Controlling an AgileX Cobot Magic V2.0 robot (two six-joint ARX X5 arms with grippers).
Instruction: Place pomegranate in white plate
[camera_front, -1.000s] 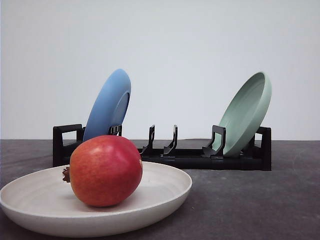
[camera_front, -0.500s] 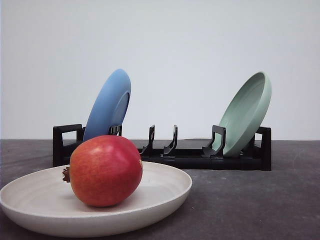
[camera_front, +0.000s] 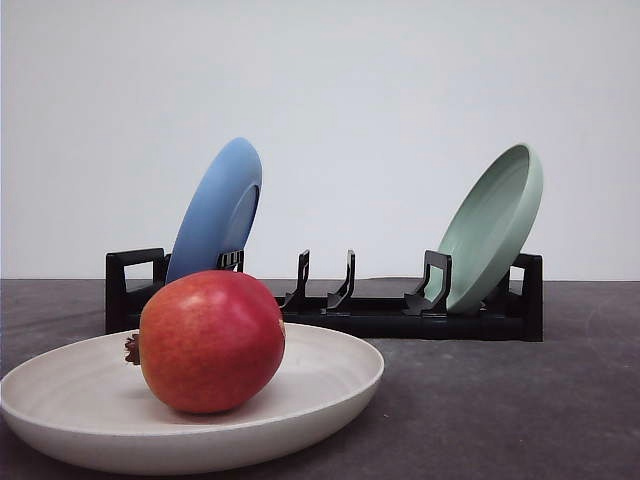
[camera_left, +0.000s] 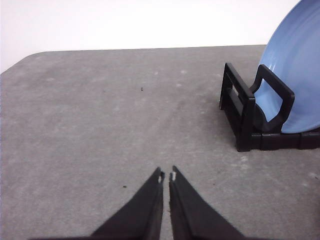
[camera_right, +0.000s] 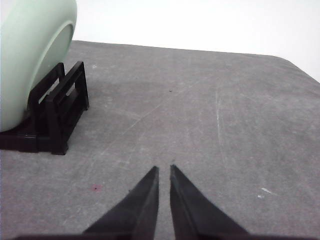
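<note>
The glossy red pomegranate (camera_front: 211, 341) rests inside the white plate (camera_front: 340, 385) at the near left of the table, its brown calyx pointing left. Nothing else touches the fruit. In the left wrist view my left gripper (camera_left: 166, 176) is shut and holds nothing, hovering over bare grey table beside the rack's end. In the right wrist view my right gripper (camera_right: 163, 169) is likewise shut and holds nothing, over bare table next to the rack's other end.
A black dish rack (camera_front: 400, 312) stands behind the white plate. A blue plate (camera_front: 218, 212) leans in its left slot and a pale green plate (camera_front: 495, 225) in its right slot. The rack's ends (camera_left: 241, 107) (camera_right: 57, 112) lie close to each gripper.
</note>
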